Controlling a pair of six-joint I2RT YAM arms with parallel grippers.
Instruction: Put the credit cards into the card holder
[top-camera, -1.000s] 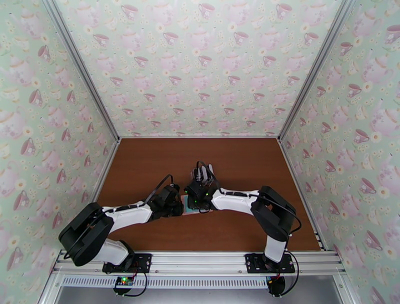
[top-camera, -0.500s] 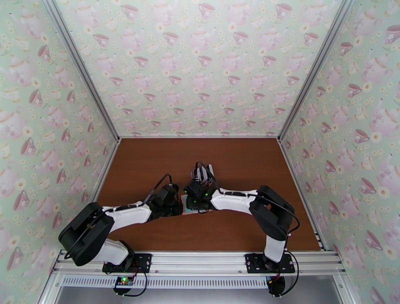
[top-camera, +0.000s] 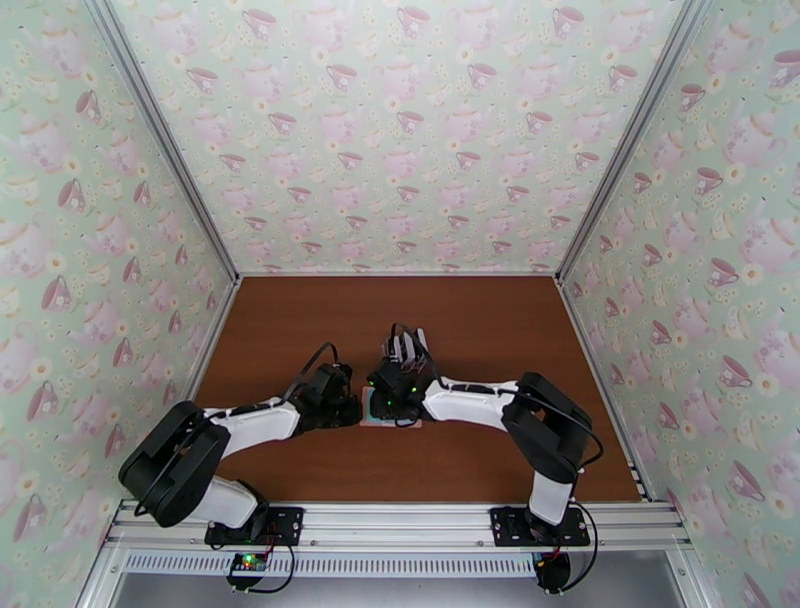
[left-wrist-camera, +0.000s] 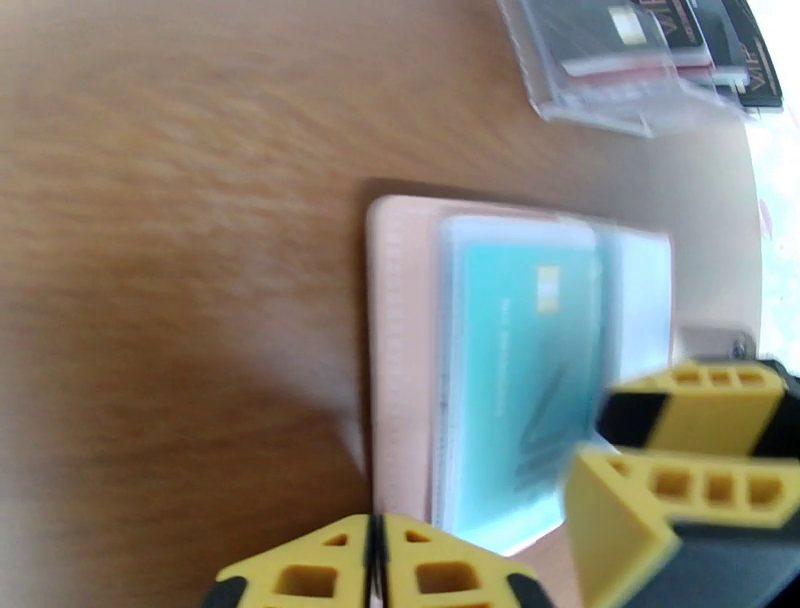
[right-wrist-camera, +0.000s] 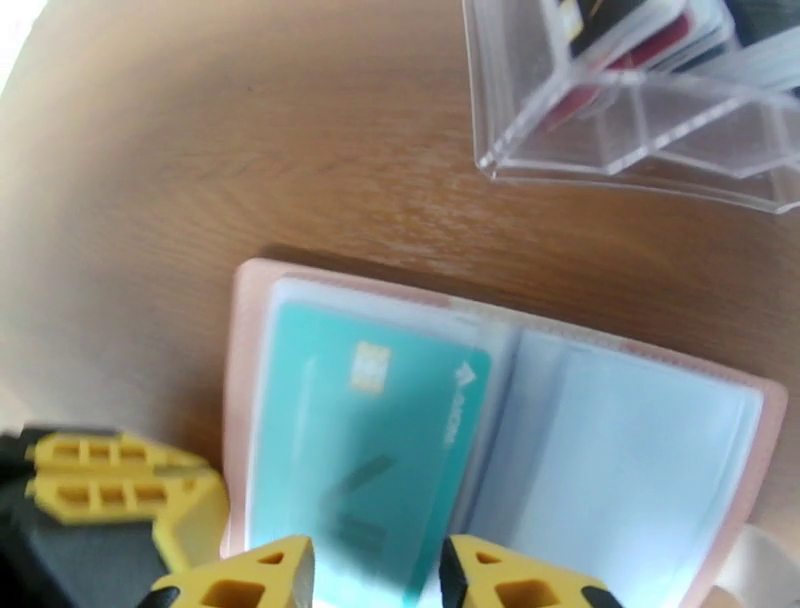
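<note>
The card holder (right-wrist-camera: 240, 330), a pink wallet, lies open on the brown table, and it also appears in the left wrist view (left-wrist-camera: 395, 330) and from above (top-camera: 390, 415). A teal credit card (right-wrist-camera: 370, 440) (left-wrist-camera: 520, 370) lies flat in its left clear pocket. More credit cards (right-wrist-camera: 640, 30) stand in the clear rack. My right gripper (right-wrist-camera: 375, 580) (left-wrist-camera: 600, 445) hovers open over the teal card's near edge. My left gripper (left-wrist-camera: 377, 560) (right-wrist-camera: 110, 478) is shut at the wallet's left edge, with nothing visible between its fingers.
The clear slotted card rack (top-camera: 405, 347) (left-wrist-camera: 640, 70) (right-wrist-camera: 620, 130) stands just beyond the wallet with dark and red cards in it. Both arms meet at the table's middle. Patterned walls enclose the left, right and far sides.
My left gripper has shifted slightly back and to the left, still at the wallet's edge. The right arm has barely moved.
</note>
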